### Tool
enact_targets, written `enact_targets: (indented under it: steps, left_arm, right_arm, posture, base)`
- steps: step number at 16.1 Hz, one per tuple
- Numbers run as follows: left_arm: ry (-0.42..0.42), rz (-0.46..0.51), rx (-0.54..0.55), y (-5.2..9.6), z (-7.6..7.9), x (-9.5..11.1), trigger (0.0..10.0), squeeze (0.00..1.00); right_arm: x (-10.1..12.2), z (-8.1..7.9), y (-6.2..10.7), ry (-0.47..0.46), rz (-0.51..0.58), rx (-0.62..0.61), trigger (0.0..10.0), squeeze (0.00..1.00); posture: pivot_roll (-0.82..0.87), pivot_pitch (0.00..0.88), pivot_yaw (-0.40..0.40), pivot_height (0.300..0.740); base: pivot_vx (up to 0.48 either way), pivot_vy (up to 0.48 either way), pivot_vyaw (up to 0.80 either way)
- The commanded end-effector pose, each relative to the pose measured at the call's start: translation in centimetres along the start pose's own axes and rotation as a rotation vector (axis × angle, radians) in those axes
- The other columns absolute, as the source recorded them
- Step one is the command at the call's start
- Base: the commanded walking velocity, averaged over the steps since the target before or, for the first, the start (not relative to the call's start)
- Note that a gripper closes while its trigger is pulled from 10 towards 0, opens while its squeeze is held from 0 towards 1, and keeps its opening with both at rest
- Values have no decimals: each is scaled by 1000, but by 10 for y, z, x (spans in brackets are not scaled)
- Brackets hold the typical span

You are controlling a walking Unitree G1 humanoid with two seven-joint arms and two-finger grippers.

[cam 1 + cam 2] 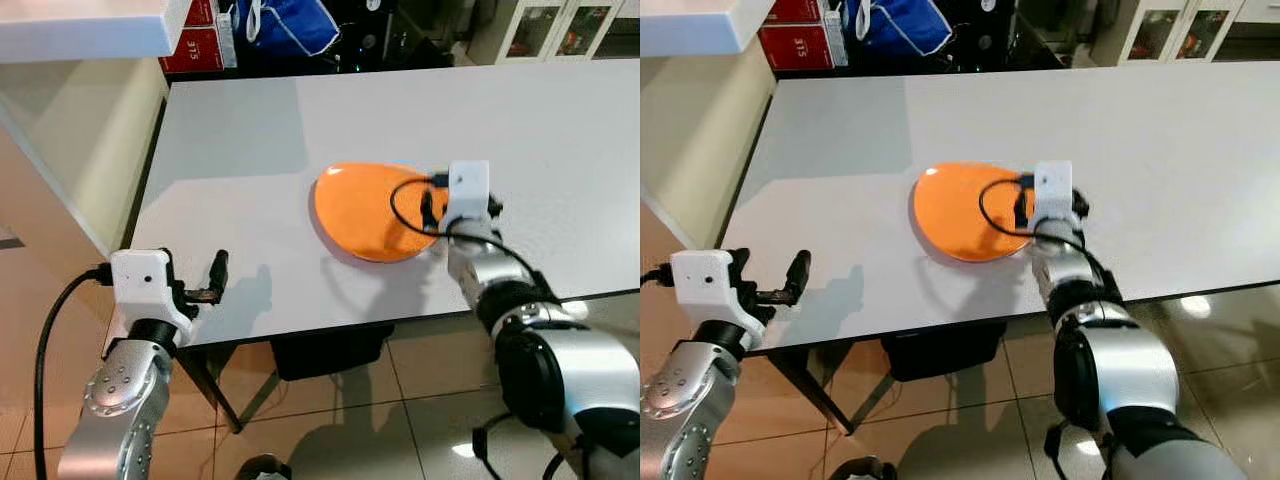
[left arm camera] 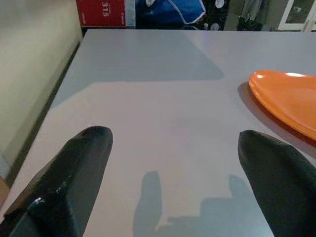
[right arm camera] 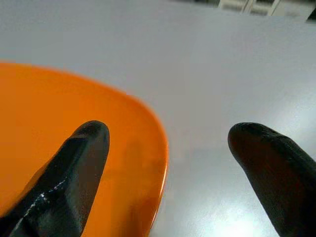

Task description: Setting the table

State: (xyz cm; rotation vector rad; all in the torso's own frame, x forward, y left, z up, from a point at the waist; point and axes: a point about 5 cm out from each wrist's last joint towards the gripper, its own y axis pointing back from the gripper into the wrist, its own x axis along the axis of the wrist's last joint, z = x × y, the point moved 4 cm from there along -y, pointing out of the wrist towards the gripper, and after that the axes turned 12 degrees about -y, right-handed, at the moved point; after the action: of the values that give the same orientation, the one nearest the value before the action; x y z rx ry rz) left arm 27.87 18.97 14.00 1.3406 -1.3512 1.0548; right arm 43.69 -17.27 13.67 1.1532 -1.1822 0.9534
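Note:
An orange plate lies flat on the grey table, a little right of the middle and close to the front edge. My right gripper is open at the plate's right rim; one finger hangs over the plate and the other over bare table. Nothing is held between them. My left gripper is open over the table's near left corner, well to the left of the plate, with nothing in it.
A white counter and a beige wall flank the table's left side. Beyond the far edge are a red box, a blue bag and glass-door cabinets. A black object sits under the table on the tiled floor.

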Motion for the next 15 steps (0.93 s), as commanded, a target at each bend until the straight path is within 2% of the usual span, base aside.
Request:
enact_targets:
  steps: [1, 7, 9, 11, 15]
  left_arm:
    - [-9, 7, -6, -2, 2, 1, 10000, 0]
    - [-5, 6, 5, -16, 2, -2, 10000, 0]
    - [1, -2, 13, -20, 0, -7, 10000, 0]
    - [23, -16, 29, -24, -3, -13, 10000, 0]
    - [44, -25, 51, -31, -4, -19, 10000, 0]
  right_arm:
    - [15, -1, -2, 12, 50, -3, 10000, 0]
    - [69, -21, -4, -53, 213, 111, 10000, 0]
    - [85, -23, -3, -61, 260, 134, 10000, 0]
    - [91, -24, -2, -68, 287, 152, 10000, 0]
    - [83, -31, 1, -81, 285, 198, 10000, 0]
  posture:
    - [319, 56, -17, 740]
    - [292, 45, -35, 740]
    - [277, 38, -44, 740]
    - [263, 38, -52, 740]
    - [228, 37, -60, 740]
  base:
    - [0, 0, 0]
    - [0, 0, 0]
    - [0, 0, 0]
    - [0, 0, 0]
    - [0, 0, 0]
